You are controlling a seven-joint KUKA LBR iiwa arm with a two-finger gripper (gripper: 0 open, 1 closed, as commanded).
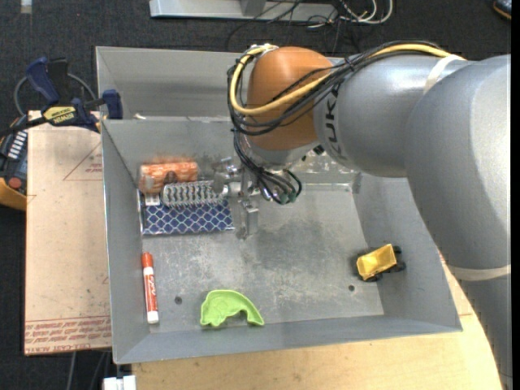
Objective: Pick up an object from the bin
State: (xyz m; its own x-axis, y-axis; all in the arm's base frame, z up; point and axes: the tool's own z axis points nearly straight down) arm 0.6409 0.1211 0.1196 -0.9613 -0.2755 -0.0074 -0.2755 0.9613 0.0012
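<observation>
- Jaws hang at the end of the arm (390, 120), a little left of the bin's middle and low over its floor. Wrist parts and cables crowd around them, so I cannot tell whether they stand wide or narrow.
- Arm details: it is silver and bulky and comes in from the right. It carries an orange cover (284, 96) with yellow and black cables (244, 80) looped over it.
- Bin (325, 226): grey metal with sloping walls and a scuffed floor.
- Nearest thing: a blue pad (185, 216) with a white lattice pattern lies flat in the left half of the bin. Its right-hand edge is just beside the jaws, and I cannot tell whether they touch it.
- Along the pad's far edge lies a grey ridged piece (191, 192), long and ribbed like a coil. Its right end reaches up to the wrist parts.
- Behind that is an orange packet (168, 172), lying lengthwise near the left wall and touching the ridged piece.
- Near the front left, a white marker (149, 287) with a red cap lies parallel to the left wall, well apart from the jaws.
- Close to the front wall sits a green curved piece (230, 309), lying flat.
- On the right side of the floor is a yellow toy vehicle (378, 262), alone and well apart from everything else.
</observation>
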